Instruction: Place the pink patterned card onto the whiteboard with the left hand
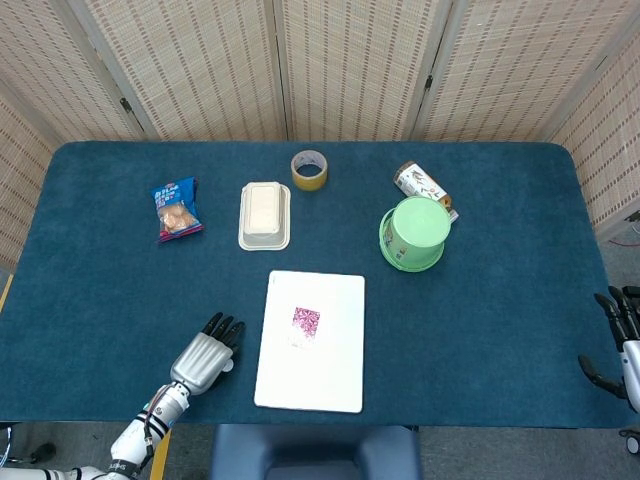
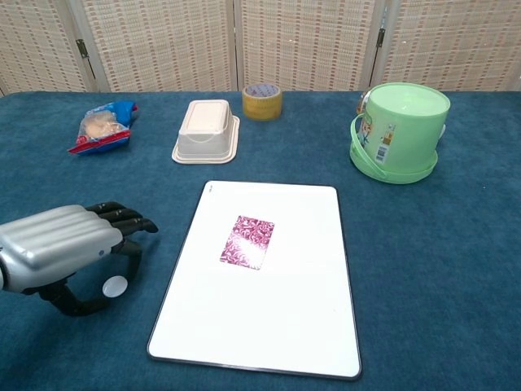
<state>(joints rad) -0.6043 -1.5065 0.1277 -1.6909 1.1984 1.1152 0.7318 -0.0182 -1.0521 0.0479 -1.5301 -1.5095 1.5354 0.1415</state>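
The pink patterned card (image 1: 306,321) (image 2: 247,242) lies flat near the middle of the whiteboard (image 1: 332,375) (image 2: 277,326), which rests on the blue table near its front edge. My left hand (image 1: 204,357) (image 2: 61,248) rests to the left of the whiteboard, apart from it, fingers spread and holding nothing. My right hand (image 1: 617,345) shows only at the far right edge of the head view, off the table's side, fingers apart and empty.
At the back stand a snack bag (image 1: 176,209), a white lidded box (image 1: 265,214), a tape roll (image 1: 309,169), a green bucket (image 1: 413,233) and a can (image 1: 423,186) behind it. The table's front edge runs just below the whiteboard.
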